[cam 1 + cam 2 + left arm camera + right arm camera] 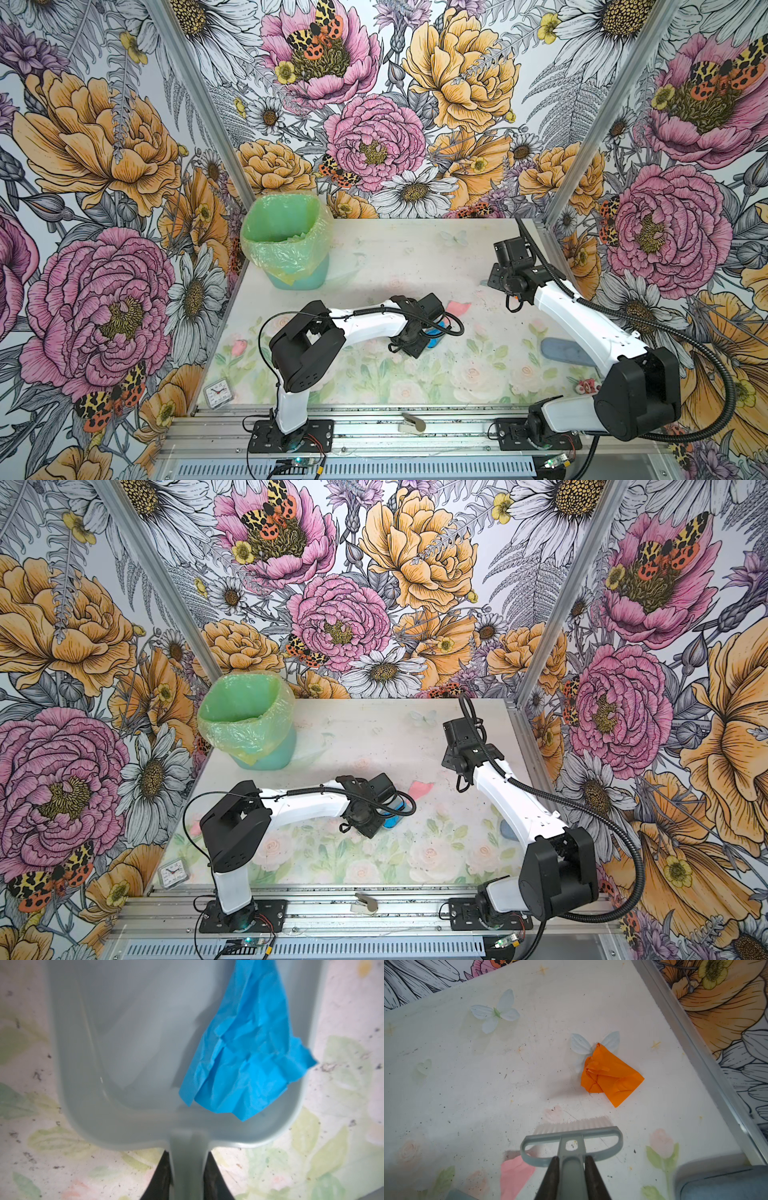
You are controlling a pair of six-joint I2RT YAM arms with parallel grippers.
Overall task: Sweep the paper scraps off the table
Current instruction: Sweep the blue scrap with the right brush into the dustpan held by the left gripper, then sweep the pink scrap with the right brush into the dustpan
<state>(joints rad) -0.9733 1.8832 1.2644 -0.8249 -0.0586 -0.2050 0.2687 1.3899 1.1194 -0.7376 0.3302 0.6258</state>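
Note:
My left gripper (188,1153) is shut on the handle of the grey-blue dustpan (124,1064), which lies flat near the middle of the table (395,257). A crumpled blue paper scrap (245,1053) lies in the pan, and its edge shows beside the left wrist (436,340). A pink scrap (458,308) lies just beyond the pan. At the far right of the table my right gripper (571,1158) is shut on the brush (571,1136). The brush's white bristles stand a short way from an orange scrap (609,1076). The pink scrap (513,1176) lies to the left of the brush.
A bin lined with a green bag (286,237) stands at the back left. A grey-blue oval object (565,352) lies under the right arm, with a small red piece (586,386) near that arm's base. A small clock (218,392) sits front left. Aluminium framing (708,1068) edges the right side.

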